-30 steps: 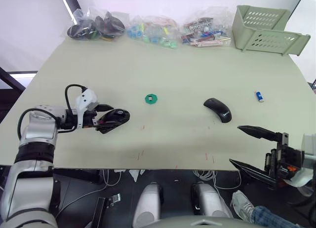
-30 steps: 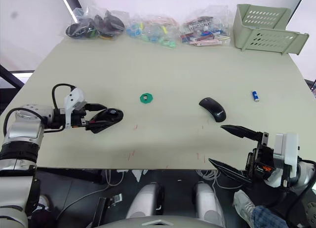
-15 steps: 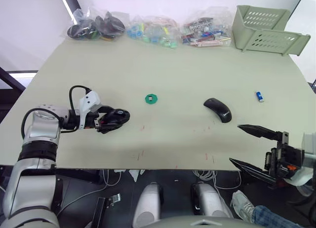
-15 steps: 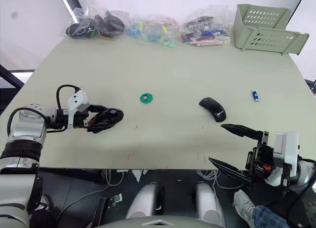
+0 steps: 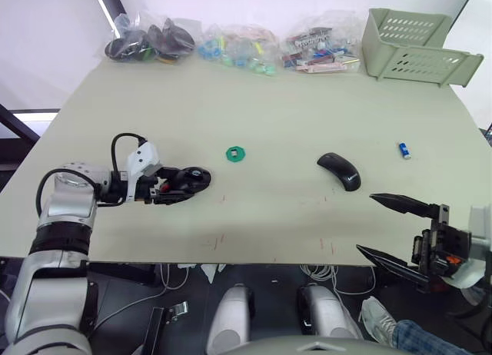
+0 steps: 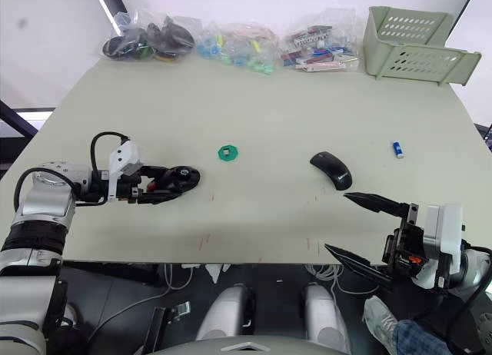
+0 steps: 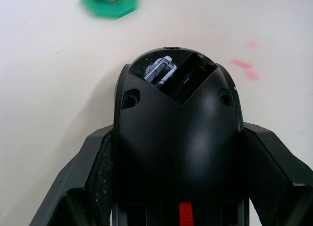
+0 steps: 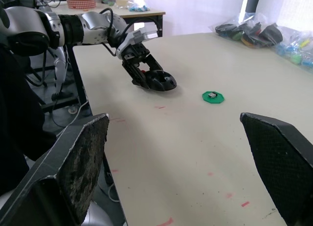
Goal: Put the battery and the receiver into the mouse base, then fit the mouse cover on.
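Note:
The black mouse base point(image 5: 192, 177) lies flat on the table at the left, its open recesses facing up point(image 7: 178, 133). My left gripper point(image 5: 181, 183) is shut on its sides, one finger point(image 7: 95, 162) on each flank. A green disc point(image 5: 235, 153) carrying a small dark part, apparently the receiver, lies just right of the base. Further right on the table rests the glossy domed mouse cover point(image 5: 339, 170). The tiny white and blue battery point(image 5: 403, 149) sits near the right edge. My right gripper point(image 5: 367, 225) hangs open off the table's front right edge, holding nothing.
Several clear bags of parts point(image 5: 231, 44) line the back edge of the table. A pale green slotted basket point(image 5: 419, 44) stands at the back right corner. Small red marks point(image 5: 219, 237) dot the table point(image 5: 292, 109) near its front edge.
My left gripper has closed on the mouse base and shifted it slightly right. The right arm has not moved.

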